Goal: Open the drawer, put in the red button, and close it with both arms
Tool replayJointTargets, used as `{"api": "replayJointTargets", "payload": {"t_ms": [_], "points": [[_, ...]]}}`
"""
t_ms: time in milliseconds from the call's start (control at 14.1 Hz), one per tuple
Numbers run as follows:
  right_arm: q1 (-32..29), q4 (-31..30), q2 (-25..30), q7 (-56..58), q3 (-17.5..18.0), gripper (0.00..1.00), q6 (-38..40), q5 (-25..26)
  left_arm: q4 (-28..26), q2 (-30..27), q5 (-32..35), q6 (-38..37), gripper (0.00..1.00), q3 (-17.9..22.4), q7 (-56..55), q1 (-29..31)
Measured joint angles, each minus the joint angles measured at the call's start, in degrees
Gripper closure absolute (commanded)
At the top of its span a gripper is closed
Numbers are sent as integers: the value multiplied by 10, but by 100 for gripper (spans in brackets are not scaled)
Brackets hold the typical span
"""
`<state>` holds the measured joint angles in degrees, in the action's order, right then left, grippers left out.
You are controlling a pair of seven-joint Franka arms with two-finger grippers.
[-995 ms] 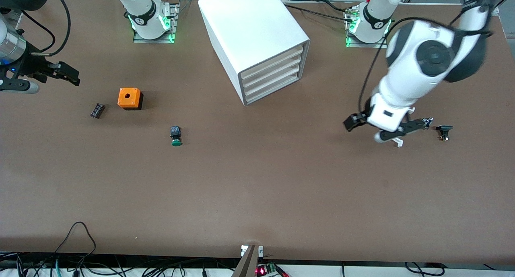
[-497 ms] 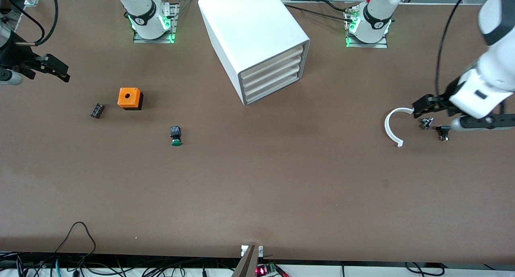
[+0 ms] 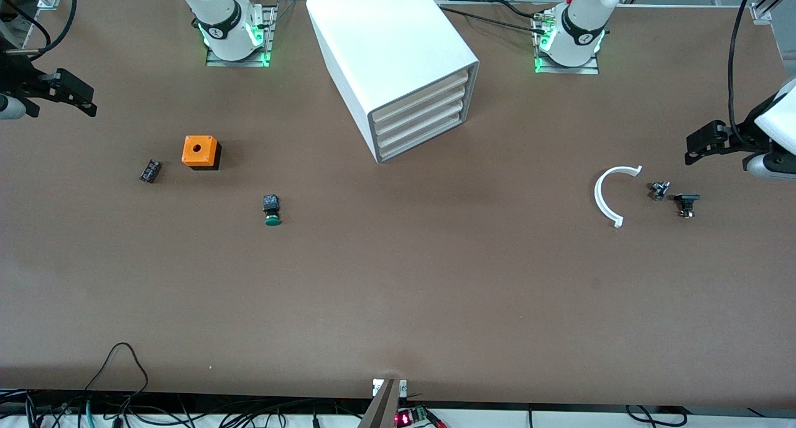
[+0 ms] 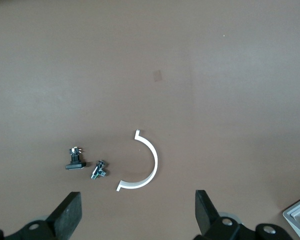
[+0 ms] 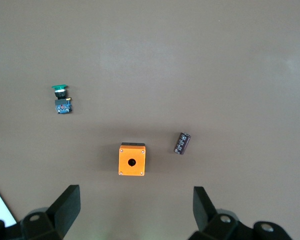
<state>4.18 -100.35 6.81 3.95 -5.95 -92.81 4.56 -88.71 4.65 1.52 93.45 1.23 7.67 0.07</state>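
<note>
The white cabinet (image 3: 398, 61) stands at the middle of the table, near the arms' bases. All its drawers are shut, including the second from the top (image 3: 421, 106). No red button shows in any view. My left gripper (image 3: 731, 156) is open and empty at the left arm's end of the table; in its wrist view (image 4: 137, 212) it is above bare table beside a white arc. My right gripper (image 3: 42, 100) is open and empty at the right arm's end; in its wrist view (image 5: 135, 205) it is above bare table beside the orange box.
An orange box with a hole (image 3: 200, 152) (image 5: 132, 159), a small black part (image 3: 150, 170) (image 5: 182, 143) and a green-capped button (image 3: 272, 210) (image 5: 61, 98) lie toward the right arm's end. A white arc (image 3: 606, 195) (image 4: 149, 165), a metal fitting (image 3: 659, 190) (image 4: 99, 170) and a black piece (image 3: 686, 203) (image 4: 76, 159) lie toward the left arm's end.
Both arms have drawn outward toward their own table ends. The left arm has moved off the white arc, which now shows whole. Nothing on the table has moved.
</note>
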Motion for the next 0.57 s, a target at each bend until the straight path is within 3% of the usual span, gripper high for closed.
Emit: {"api": "replayJointTargets", "payload": {"t_ms": [569], "points": [[0, 1, -5, -17, 0, 0, 0, 0, 1, 0, -8, -5, 0, 4, 5, 1]]}}
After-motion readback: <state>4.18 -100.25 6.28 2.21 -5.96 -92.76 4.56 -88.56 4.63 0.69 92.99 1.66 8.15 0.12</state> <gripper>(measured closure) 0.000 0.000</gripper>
